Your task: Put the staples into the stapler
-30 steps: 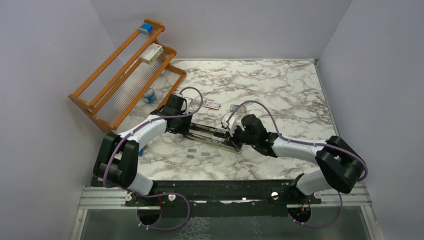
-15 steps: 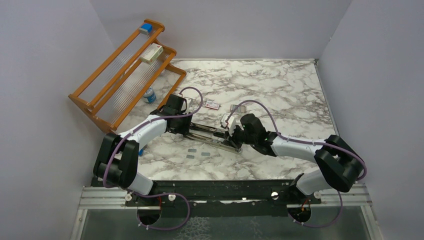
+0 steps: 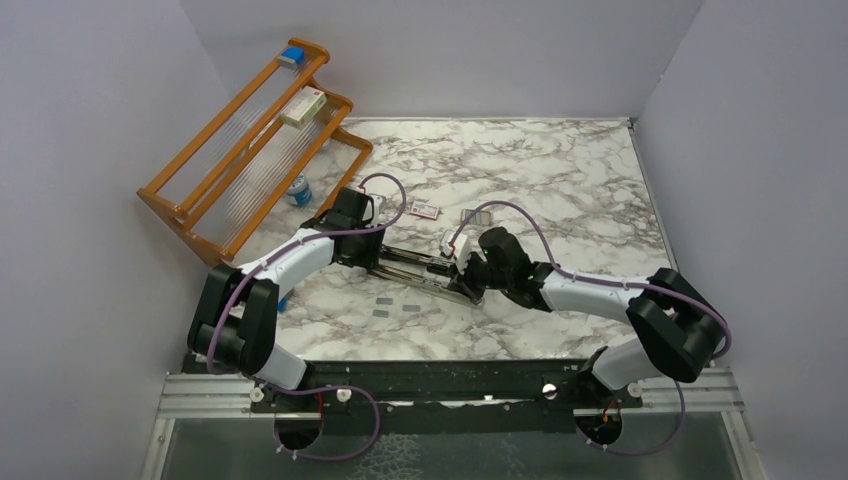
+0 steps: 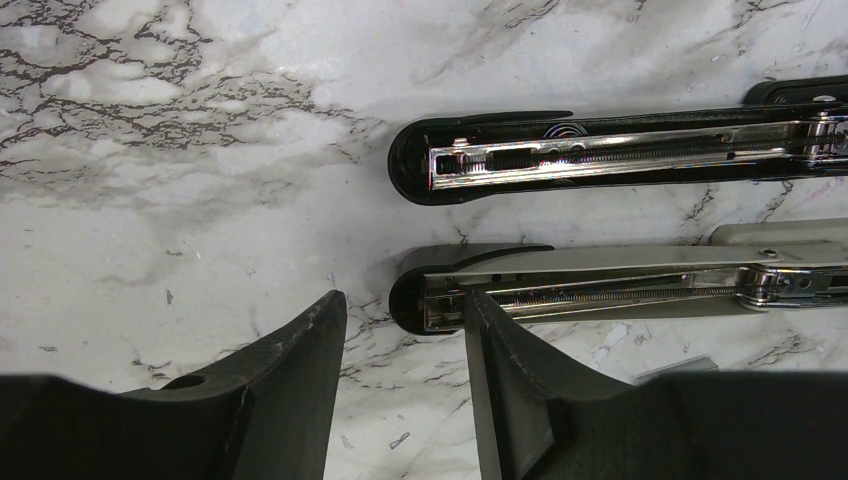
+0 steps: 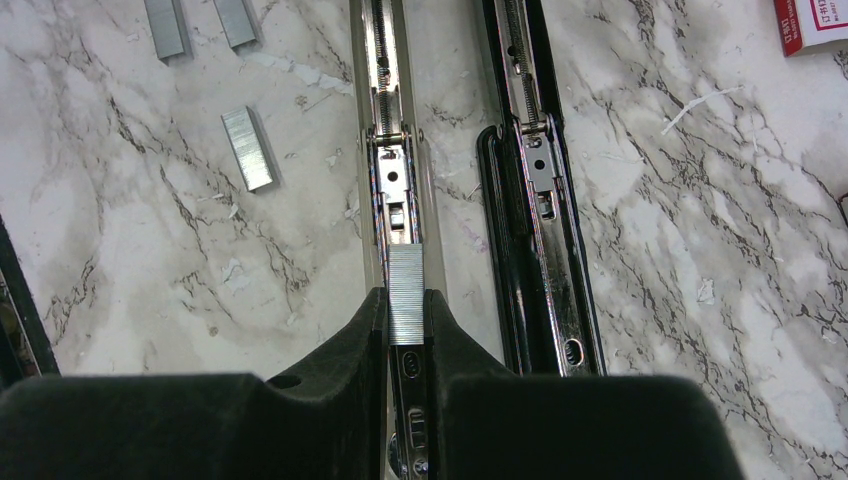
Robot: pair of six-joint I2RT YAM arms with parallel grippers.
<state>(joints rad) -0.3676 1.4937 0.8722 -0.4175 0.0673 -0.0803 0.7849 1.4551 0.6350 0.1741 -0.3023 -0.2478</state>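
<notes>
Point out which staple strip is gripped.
The strip pinched in the right jaws, over the grey stapler rail. The other three lie loose on the marble, untouched.

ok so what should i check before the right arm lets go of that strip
1. Grip: right gripper is shut on the staple strip. ok
2. Alignment: the strip runs in line with the rail under it. ok
3. Correct stapler: the rail under the strip belongs to the light grey stapler, and the black stapler lies beside it. ok
4. Black stapler's rail open, with no strip visible on it. ok
5. Bracing: left gripper is open around the grey stapler's nose, not clamped. not ok
6. Strip seated on the rail or just above it. cannot tell
</notes>
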